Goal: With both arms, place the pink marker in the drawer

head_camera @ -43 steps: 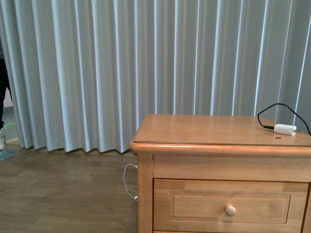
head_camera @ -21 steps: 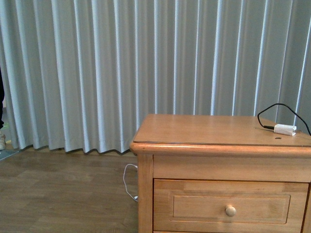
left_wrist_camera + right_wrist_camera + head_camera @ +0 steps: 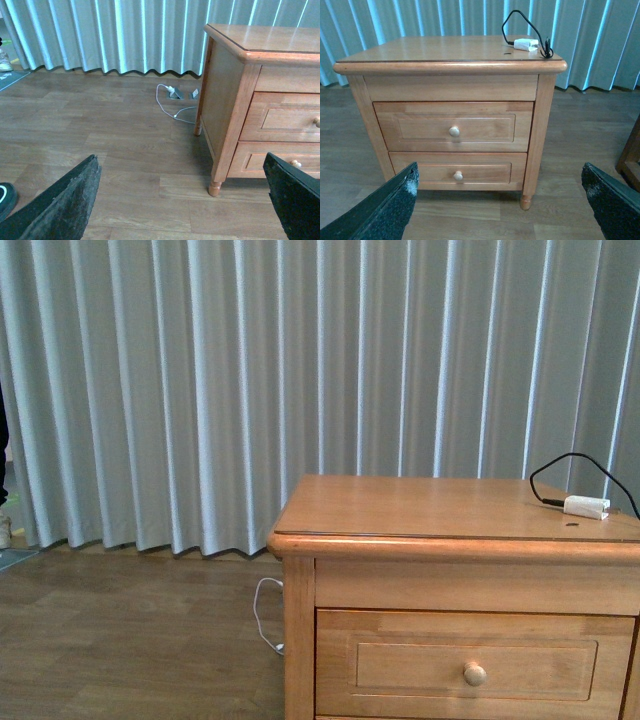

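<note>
The honey-coloured cabinet (image 3: 450, 510) stands at the right of the front view. Its upper drawer (image 3: 452, 126) is shut and has one round knob (image 3: 454, 131); it also shows in the front view (image 3: 475, 665) and partly in the left wrist view (image 3: 285, 117). The pink marker shows in no view. My left gripper (image 3: 185, 200) is open and empty, low over the floor to the cabinet's left. My right gripper (image 3: 502, 200) is open and empty, in front of the cabinet, facing its drawers. Neither arm shows in the front view.
A white plug block (image 3: 526, 44) with a black cable (image 3: 512, 20) lies on the cabinet top's back right (image 3: 586, 506). The shallower lower drawer (image 3: 457, 172) is shut. A white cable (image 3: 172, 102) lies on the wood floor by grey pleated curtains (image 3: 250, 370). Dark furniture edge (image 3: 632, 150) stands to the cabinet's right.
A dark figure at the front view's left edge has drawn back partly out of view. The cabinet and the plug block have not moved.
</note>
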`<act>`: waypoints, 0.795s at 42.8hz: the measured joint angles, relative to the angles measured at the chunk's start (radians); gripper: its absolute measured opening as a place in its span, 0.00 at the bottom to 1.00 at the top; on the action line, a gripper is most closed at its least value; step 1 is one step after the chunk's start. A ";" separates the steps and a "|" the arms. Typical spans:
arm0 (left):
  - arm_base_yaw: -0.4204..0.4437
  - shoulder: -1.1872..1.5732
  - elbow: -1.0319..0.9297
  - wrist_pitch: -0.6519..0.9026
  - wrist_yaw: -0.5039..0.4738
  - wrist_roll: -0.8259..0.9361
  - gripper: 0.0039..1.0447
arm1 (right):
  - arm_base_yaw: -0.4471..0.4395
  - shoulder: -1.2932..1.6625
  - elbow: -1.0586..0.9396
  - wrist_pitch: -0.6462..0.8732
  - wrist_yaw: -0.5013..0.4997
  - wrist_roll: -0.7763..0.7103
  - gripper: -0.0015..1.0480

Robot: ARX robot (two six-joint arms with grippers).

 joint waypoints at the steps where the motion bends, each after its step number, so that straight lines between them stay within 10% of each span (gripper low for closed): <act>1: 0.000 0.000 0.000 0.000 0.000 0.000 0.94 | 0.000 0.000 0.000 0.000 0.000 0.000 0.91; 34: 0.000 0.000 0.000 0.000 0.000 0.000 0.94 | 0.000 0.000 0.000 0.000 0.000 0.000 0.91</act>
